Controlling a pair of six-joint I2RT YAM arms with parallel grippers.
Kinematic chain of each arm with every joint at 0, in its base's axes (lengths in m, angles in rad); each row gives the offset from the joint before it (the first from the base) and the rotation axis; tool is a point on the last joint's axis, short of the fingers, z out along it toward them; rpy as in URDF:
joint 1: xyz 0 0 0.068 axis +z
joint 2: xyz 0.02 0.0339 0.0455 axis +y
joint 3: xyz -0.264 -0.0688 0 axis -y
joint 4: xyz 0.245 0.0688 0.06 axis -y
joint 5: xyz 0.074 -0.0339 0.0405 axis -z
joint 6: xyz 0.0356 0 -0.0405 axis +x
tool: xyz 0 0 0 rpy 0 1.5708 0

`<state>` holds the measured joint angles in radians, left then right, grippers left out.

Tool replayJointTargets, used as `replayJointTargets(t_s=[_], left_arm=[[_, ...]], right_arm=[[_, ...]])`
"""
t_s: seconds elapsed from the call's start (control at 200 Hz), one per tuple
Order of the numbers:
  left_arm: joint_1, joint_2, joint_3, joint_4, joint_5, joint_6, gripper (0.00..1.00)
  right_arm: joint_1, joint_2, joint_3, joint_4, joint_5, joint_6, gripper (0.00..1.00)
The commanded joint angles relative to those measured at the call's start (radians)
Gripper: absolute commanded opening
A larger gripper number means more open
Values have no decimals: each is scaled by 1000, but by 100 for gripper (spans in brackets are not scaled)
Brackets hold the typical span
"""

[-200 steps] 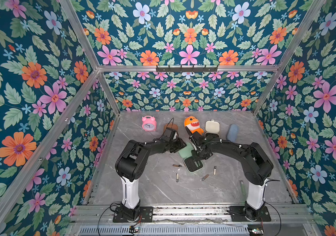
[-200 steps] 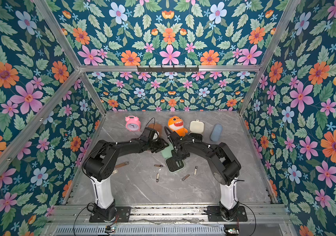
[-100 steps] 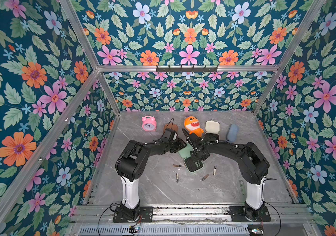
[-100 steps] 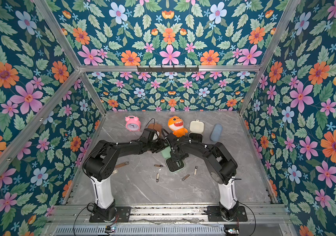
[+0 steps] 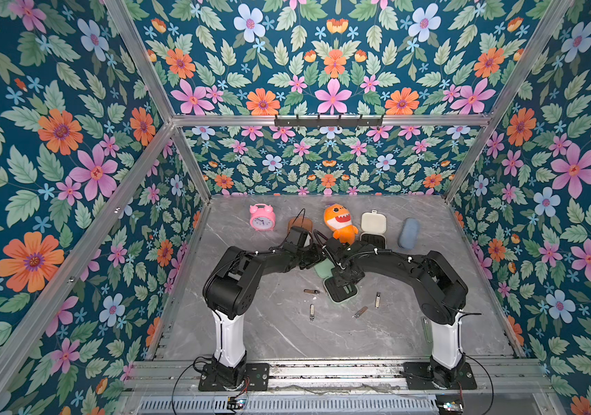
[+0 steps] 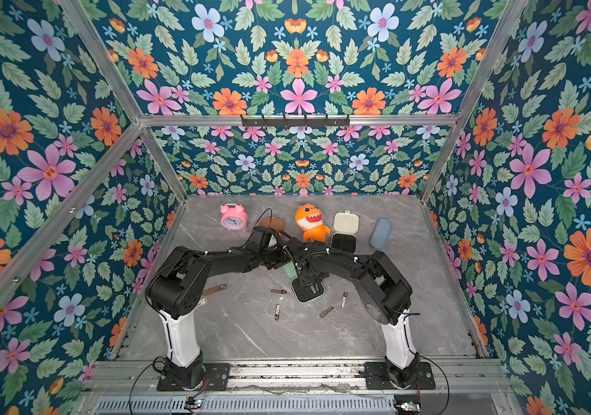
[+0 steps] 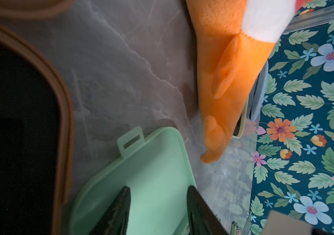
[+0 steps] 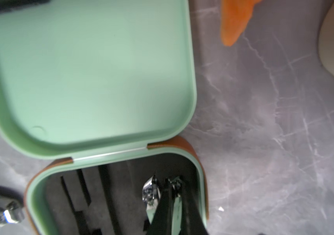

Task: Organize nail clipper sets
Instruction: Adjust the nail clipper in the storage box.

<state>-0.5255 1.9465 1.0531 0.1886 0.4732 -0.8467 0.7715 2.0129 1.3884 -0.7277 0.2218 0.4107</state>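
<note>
- At the far left, the pink alarm clock (image 5: 261, 217) and the brown case (image 5: 300, 224) sit at the back of the table (image 5: 287, 334), the case just behind the left gripper.
- The left gripper (image 7: 158, 211) hangs over the flat-lying mint lid (image 7: 152, 162). Its jaws are parted with nothing between them, and I cannot tell whether it presses the lid down.
- The mint green case (image 5: 339, 293) lies open at mid-table, with its lid toward the back and its black insert (image 8: 105, 193) facing up.
- The right gripper (image 8: 176, 195) is down inside that base, pinched tight on a slim clipper (image 8: 174, 180). A second clipper (image 8: 151, 193) lies in the insert just beside it.
- The held clipper's long axis runs along the insert's slots, with its tip toward the hinge. Seating it looks like a straight push downward, and only the right arm is placed for that.
- Loose clippers (image 5: 311, 312) lie on the marble on both sides of the base, two of them (image 5: 378, 299) nearer the right arm.
- Farther right are the open cream case (image 5: 374, 221) and the blue-grey pouch (image 5: 409, 233).
</note>
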Motion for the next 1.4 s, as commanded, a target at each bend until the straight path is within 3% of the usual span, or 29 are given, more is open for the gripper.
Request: replayJointTargets(t_s=[0.0,0.46,0.74,1.185,1.395], left_arm=[[-1,15,-10,-95,-8,7,49],[1,18,-21,-89,-10,6,49],[1,23,-27,-92,-12,5,49],[2,22,-27,-101,-18,10,49],[2,22,-27,-105,-20,12,49]], right_arm=[[9,47,-16,-59,64,39,1],[37,98,-23,-77,110,96,1],[36,31,2,-74,94,87,13],[15,-30,51,-122,120,60,24],[7,-63,29,-92,81,55,20]])
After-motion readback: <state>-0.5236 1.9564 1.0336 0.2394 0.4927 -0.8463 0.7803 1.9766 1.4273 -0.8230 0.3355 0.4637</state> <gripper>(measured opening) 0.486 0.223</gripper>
